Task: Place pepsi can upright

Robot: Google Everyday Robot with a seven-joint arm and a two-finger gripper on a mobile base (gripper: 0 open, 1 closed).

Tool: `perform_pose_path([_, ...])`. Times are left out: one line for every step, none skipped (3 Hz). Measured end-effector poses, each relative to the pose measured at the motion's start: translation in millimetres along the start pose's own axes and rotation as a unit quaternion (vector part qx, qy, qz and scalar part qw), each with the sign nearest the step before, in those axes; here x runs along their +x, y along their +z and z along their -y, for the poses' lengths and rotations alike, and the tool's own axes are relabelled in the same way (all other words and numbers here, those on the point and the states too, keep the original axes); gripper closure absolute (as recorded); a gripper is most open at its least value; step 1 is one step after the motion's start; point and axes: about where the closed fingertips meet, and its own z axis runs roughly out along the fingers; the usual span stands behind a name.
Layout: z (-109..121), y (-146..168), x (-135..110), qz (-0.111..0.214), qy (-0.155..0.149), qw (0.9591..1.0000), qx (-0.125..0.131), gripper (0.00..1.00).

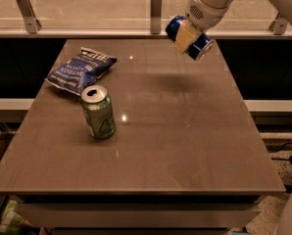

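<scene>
The pepsi can (201, 45) is dark blue and tilted on its side in the air above the far right part of the table (185, 146). My gripper (186, 35) is shut on the can, with a pale finger pad (185, 36) across its middle. The white arm comes down from the top right. The can's logo is hidden.
A green can (98, 112) stands upright, opened, on the left middle of the table. A blue chip bag (80, 69) lies at the far left. A glass rail with metal posts (156, 9) runs behind the table.
</scene>
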Motion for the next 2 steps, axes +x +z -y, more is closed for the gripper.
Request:
perform_pose_path([5, -5, 1, 0.051, 0.009, 0.9986, -0.006, 1.0])
perform_pose_path([18, -3, 7, 0.103, 0.029, 0.9941, -0.016, 1.0])
